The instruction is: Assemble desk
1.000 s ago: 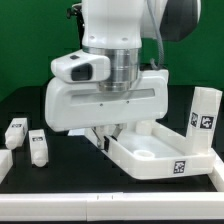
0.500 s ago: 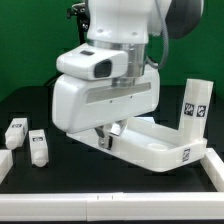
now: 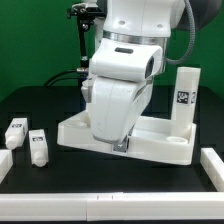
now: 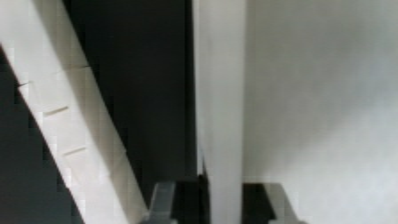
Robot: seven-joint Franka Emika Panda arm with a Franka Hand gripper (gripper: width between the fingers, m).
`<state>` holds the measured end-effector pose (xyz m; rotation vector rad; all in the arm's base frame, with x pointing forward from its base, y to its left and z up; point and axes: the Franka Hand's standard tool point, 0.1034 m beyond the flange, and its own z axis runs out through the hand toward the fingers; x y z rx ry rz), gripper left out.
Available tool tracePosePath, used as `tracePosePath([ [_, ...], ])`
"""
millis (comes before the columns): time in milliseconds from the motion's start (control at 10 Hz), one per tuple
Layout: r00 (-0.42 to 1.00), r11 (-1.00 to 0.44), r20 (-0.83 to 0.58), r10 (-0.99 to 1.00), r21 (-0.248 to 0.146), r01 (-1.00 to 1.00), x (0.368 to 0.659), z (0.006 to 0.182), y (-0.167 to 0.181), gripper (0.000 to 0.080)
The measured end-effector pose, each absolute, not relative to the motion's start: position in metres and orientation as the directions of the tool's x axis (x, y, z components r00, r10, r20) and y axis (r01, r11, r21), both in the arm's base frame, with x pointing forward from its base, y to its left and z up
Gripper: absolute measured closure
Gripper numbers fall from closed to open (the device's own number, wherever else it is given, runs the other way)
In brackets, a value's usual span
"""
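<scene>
Seemingly to drag or turn it for the next leg, the gripper (image 3: 122, 146), closed narrow, pinches the near rim of the desk top (image 3: 170, 150), lying flat mid-scene with one leg block (image 3: 184, 95) upright at a far corner.

Robot arm (image 3: 122, 85) hides the middle of the desk top (image 3: 168, 150) — well off to the exterior view's left of it, a white block (image 3: 3, 162) sits cropped by the edge.

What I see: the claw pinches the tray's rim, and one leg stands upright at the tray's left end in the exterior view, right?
No: the exterior view shows the upright leg at the desk top's right end, not left. The gripper does pinch its rim.
</scene>
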<state>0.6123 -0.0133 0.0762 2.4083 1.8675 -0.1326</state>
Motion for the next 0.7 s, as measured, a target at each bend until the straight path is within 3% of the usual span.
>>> tracePosePath([
  [200,0.154,-0.157,-0.125,0.98,-0.016,0.987,0.63,0.076,-0.007,0.0745],
  [400,0.142,-0.141,-0.107,0.984,0.014,0.99,0.661,0.073,-0.003,0.0745],
  [700,0.153,-0.153,-0.109,0.982,0.006,0.988,0.657,0.069,-0.006,0.0745],
])
